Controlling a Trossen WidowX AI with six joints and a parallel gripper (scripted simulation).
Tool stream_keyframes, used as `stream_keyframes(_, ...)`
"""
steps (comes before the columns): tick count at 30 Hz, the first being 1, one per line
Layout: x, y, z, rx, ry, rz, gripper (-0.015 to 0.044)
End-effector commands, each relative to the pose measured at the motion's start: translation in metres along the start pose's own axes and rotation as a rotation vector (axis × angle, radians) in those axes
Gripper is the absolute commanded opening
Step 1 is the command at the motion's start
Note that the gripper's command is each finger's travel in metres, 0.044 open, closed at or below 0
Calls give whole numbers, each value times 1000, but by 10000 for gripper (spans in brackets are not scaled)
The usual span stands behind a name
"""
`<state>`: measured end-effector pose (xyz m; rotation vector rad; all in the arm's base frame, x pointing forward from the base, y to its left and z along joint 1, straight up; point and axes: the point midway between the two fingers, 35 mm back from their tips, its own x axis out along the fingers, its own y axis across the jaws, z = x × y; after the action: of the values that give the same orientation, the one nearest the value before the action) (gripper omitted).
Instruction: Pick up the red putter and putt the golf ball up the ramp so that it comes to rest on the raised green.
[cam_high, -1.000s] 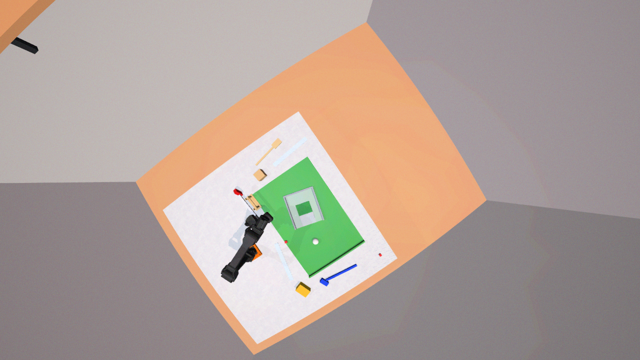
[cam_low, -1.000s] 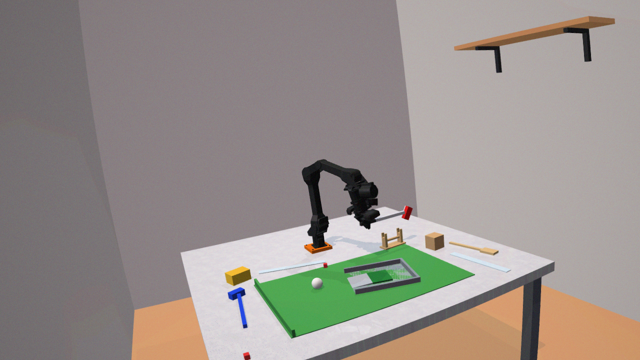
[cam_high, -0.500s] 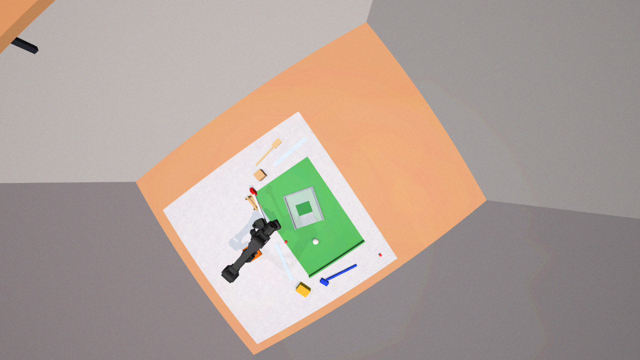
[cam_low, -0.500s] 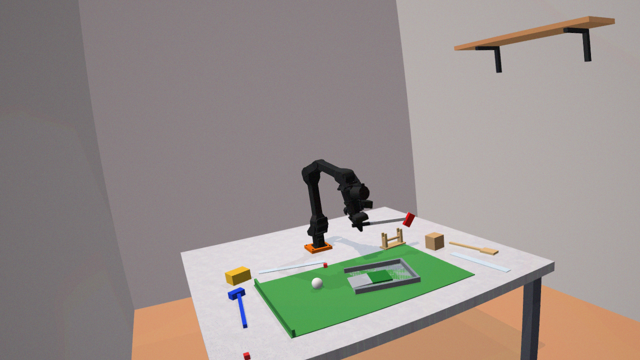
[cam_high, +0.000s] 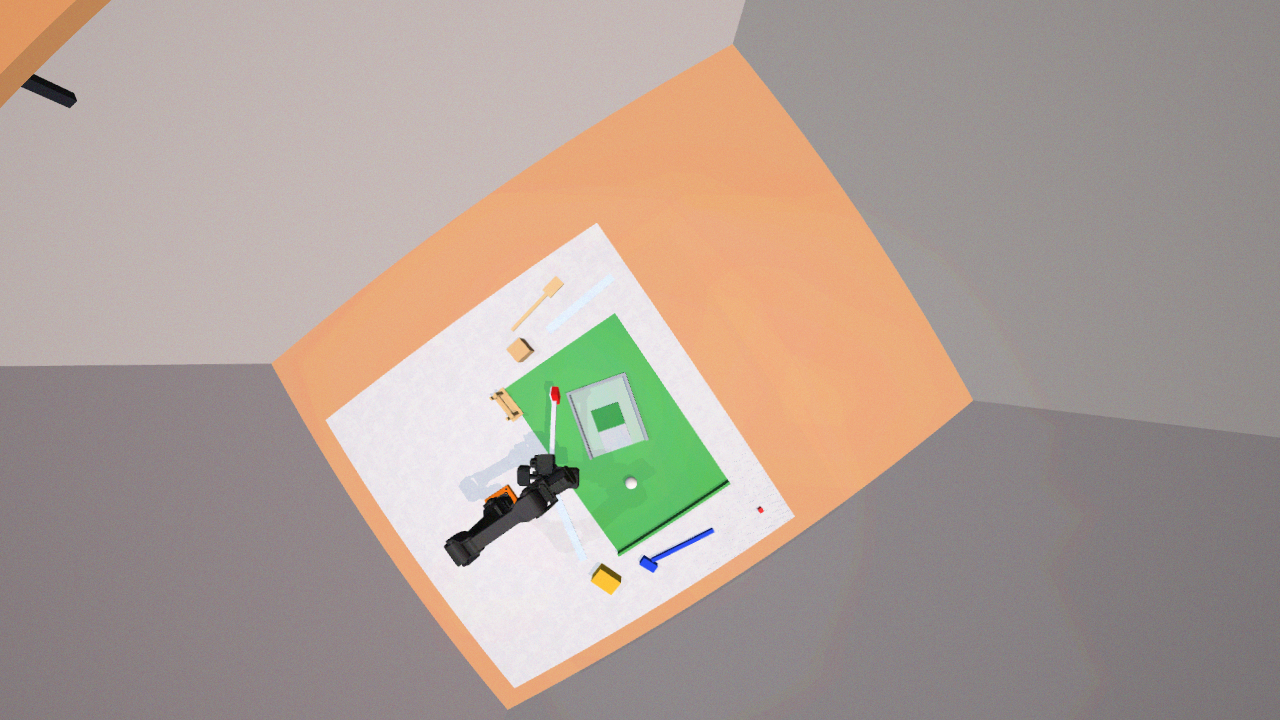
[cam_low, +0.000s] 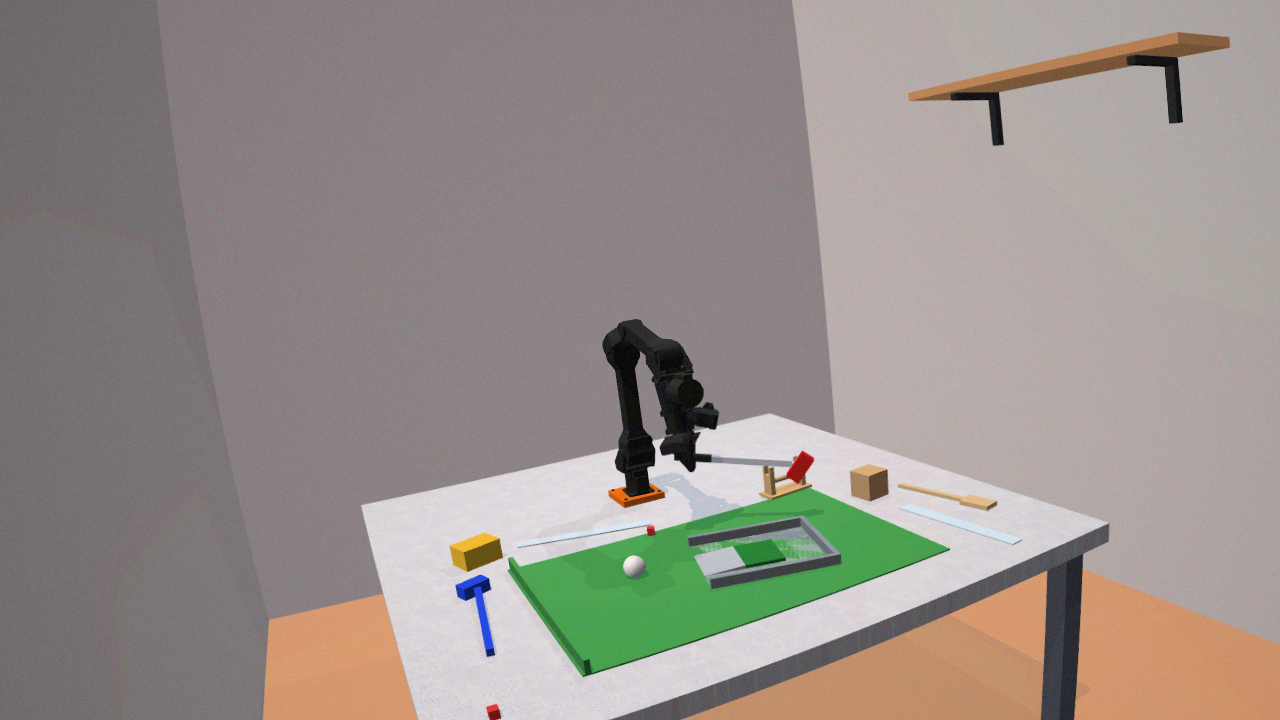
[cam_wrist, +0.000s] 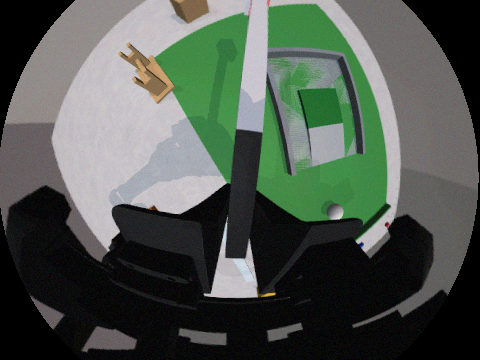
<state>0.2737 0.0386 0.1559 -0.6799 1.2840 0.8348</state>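
White tabletop (cam_low: 429, 528) carries a green mat (cam_low: 626, 617). Golf ball (cam_low: 633, 565) rests on it, short of the walled raised green (cam_low: 760, 551). Behind, the gripper (cam_low: 687, 459) pinches the red putter (cam_low: 747, 462) by its dark grip, airborne, its red head above the mat.

Even, soft light is spread across the scene, and no glare is seen. A pale grey shadow of the black robot arm (cam_high: 501, 523) is cast on the white table top (cam_high: 402, 465). Strong fisheye bending is shown at the wrist view's edges.
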Motion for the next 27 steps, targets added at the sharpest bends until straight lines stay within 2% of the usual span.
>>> stream_keyframes(1, -5, -12, -14, 101, 10, -19, 0)
stream_keyframes(27, -35, -64, -132, 841, 81, -115, 0)
